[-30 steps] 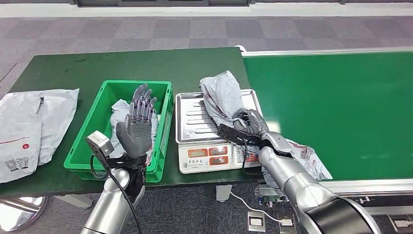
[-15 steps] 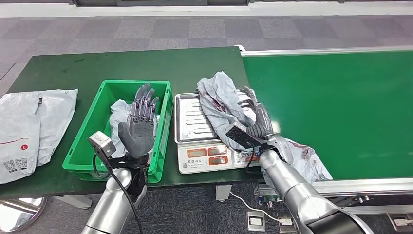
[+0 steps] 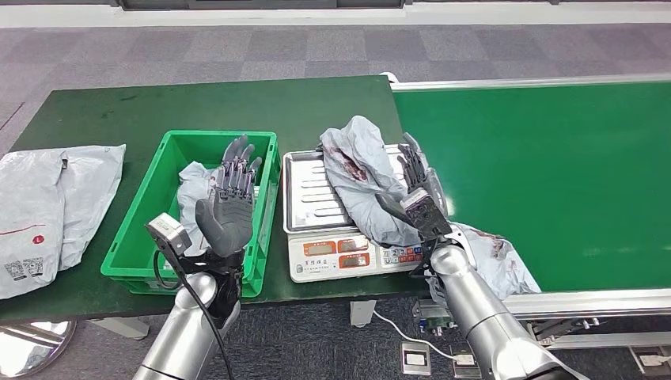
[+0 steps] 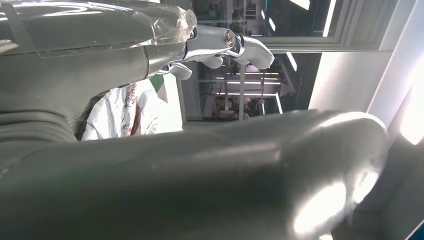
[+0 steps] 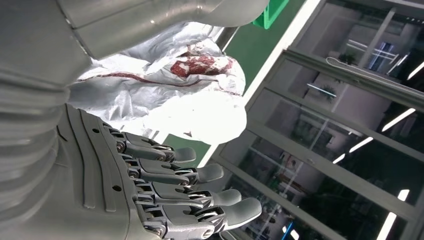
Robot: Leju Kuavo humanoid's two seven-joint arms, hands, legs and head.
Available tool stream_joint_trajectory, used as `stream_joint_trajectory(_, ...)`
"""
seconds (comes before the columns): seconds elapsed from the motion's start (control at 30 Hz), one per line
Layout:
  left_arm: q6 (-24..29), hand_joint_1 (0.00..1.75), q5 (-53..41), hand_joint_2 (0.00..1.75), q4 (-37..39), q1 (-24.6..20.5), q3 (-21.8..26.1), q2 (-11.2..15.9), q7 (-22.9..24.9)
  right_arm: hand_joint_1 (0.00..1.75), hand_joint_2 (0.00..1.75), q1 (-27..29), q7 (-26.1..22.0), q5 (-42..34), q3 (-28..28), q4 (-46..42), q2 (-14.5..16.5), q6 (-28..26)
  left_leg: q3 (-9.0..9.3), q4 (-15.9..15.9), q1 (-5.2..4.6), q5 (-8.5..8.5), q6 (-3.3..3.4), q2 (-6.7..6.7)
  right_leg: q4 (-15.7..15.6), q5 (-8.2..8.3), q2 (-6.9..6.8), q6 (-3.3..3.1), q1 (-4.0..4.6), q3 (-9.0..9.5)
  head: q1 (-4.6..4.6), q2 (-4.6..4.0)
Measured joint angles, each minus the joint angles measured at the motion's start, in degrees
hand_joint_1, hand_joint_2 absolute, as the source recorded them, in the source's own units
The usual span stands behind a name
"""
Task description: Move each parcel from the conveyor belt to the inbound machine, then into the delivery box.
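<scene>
A crumpled grey parcel (image 3: 358,180) with dark red print is seen draped across the steel tray of the weighing scale (image 3: 305,198), its lower edge hanging over the scale's keypad. The right hand (image 3: 417,190) is raised just beside the parcel's right edge with fingers straight and apart, nothing being held; whether the fingers brush the plastic cannot be told from the head view. In the right wrist view the fingers (image 5: 200,175) are shown extended and free, with the parcel (image 5: 170,90) bunched just beyond the thumb side. A second grey parcel (image 3: 494,257) lies behind and below the right wrist, at the edge of the green conveyor belt (image 3: 554,174), and is partly covered by the forearm.

The left hand (image 3: 228,210) is held upright, palm open and fingers spread, above the green delivery box (image 3: 150,229). Another grey parcel (image 3: 190,194) lies inside the box and is largely hidden behind that hand. Well to the left of the left hand, a flat grey mailer bag (image 3: 47,206) rests on the dark green table (image 3: 237,103), cut off by the frame's edge. The left wrist view is blurred by close metal surfaces.
</scene>
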Motion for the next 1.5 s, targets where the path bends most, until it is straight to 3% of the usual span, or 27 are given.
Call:
stream_joint_trajectory(0.07, 0.0, 0.0, 0.02, 0.0, 0.01, 0.01, -0.02, 0.01, -0.08, 0.0, 1.75, 0.21, -0.1, -1.64, -0.09, -0.54, -0.13, 1.89, 0.0, 0.0, 0.0, 0.0, 0.0, 0.0, 0.0, 0.0, 0.0, 0.0, 0.0, 0.0, 0.0, 0.0)
stream_joint_trajectory(0.2, 0.0, 0.0, 0.57, 0.0, 0.22, 0.4, -0.12, 0.23, -1.01, 0.0, 1.75, 1.8, -0.87, -9.34, -0.44, -3.49, -1.23, 11.53, 0.0, 0.0, 0.0, -0.02, 0.03, 0.0, 0.0, 0.0, -0.01, 0.0, 0.0, 0.0, -0.01, 0.0)
stream_joint_trajectory(0.27, 0.0, 0.0, 0.84, 0.0, 0.44, 0.61, -0.14, 0.43, -1.44, 0.0, 1.75, 3.23, -1.45, -9.66, -0.78, -6.33, -2.09, 10.68, -0.01, 0.0, 0.0, -0.03, 0.04, -0.01, 0.0, -0.01, -0.02, 0.0, 0.0, -0.02, -0.01, 0.0)
stream_joint_trajectory(0.33, 0.0, 0.0, 0.96, 0.87, 0.61, 0.61, -0.14, 0.6, -1.6, 0.0, 1.75, 5.25, -1.94, -7.89, -1.49, -10.74, -3.09, 5.38, -0.02, 0.01, 0.0, -0.05, 0.06, -0.02, -0.01, -0.03, -0.04, 0.02, -0.01, -0.03, -0.01, 0.0)
stream_joint_trajectory(0.4, 0.0, 0.0, 0.93, 1.75, 0.87, 0.33, -0.14, 0.73, -1.6, 0.0, 1.75, 8.29, -2.19, -3.95, -2.51, -16.76, -4.19, -3.41, -0.02, 0.01, -0.01, -0.09, 0.1, -0.04, -0.03, -0.09, -0.06, 0.05, -0.01, -0.03, -0.01, 0.0)
stream_joint_trajectory(0.5, 0.32, 0.0, -0.64, 1.75, 2.54, -1.02, -0.37, 0.84, -1.21, 0.0, 1.75, 14.91, -2.27, 9.25, -5.68, -27.33, -5.02, -19.62, -0.02, 0.01, -0.01, -0.21, 0.11, -0.11, -0.05, -0.19, -0.19, 0.07, -0.02, 0.05, 0.0, 0.0)
stream_joint_trajectory(0.57, 0.73, 0.0, -1.89, 1.75, 3.89, -1.92, -0.64, 0.9, -1.16, 0.0, 1.75, 18.94, -2.25, 15.13, -7.95, -33.03, -5.05, -24.59, -0.02, 0.01, -0.03, -0.29, 0.07, -0.05, -0.04, -0.21, -0.14, 0.07, -0.02, 0.05, -0.01, 0.0)
stream_joint_trajectory(0.7, 0.92, 0.0, -2.4, 1.75, 5.79, -3.18, -0.98, 0.92, -1.26, 0.0, 1.75, 23.98, -2.1, 16.58, -10.42, -40.57, -5.21, -25.53, -0.01, 0.01, -0.03, -0.34, 0.06, 0.09, -0.04, -0.22, 0.01, 0.06, -0.03, -0.02, 0.0, 0.0)
stream_joint_trajectory(0.87, 0.92, 0.0, -2.4, 1.75, 7.27, -4.01, -1.25, 0.92, -1.33, 0.0, 1.75, 26.46, -2.04, 16.67, -11.73, -45.04, -5.34, -25.58, -0.01, 0.01, -0.03, -0.34, 0.06, 0.15, -0.03, -0.23, 0.01, 0.04, -0.03, -0.02, 0.0, 0.0)
stream_joint_trajectory(1.4, 0.85, 0.0, -2.38, 1.75, 8.97, -4.52, -1.6, 0.89, -1.18, 0.0, 1.75, 28.09, -2.02, 16.62, -11.9, -48.08, -5.41, -25.58, 0.01, 0.01, -0.03, -0.34, 0.06, 0.16, -0.04, -0.23, 0.05, 0.04, -0.03, -0.05, -0.01, 0.0)
stream_joint_trajectory(1.5, -0.69, 0.0, -2.13, 1.75, 10.5, -5.58, -1.62, 0.74, -0.75, 0.0, 1.75, 29.86, -1.95, 15.63, -13.93, -50.46, -4.88, -25.59, 0.0, 0.01, -0.03, -0.34, 0.08, 0.05, -0.05, -0.26, -0.02, 0.06, -0.04, 0.0, -0.01, 0.0)
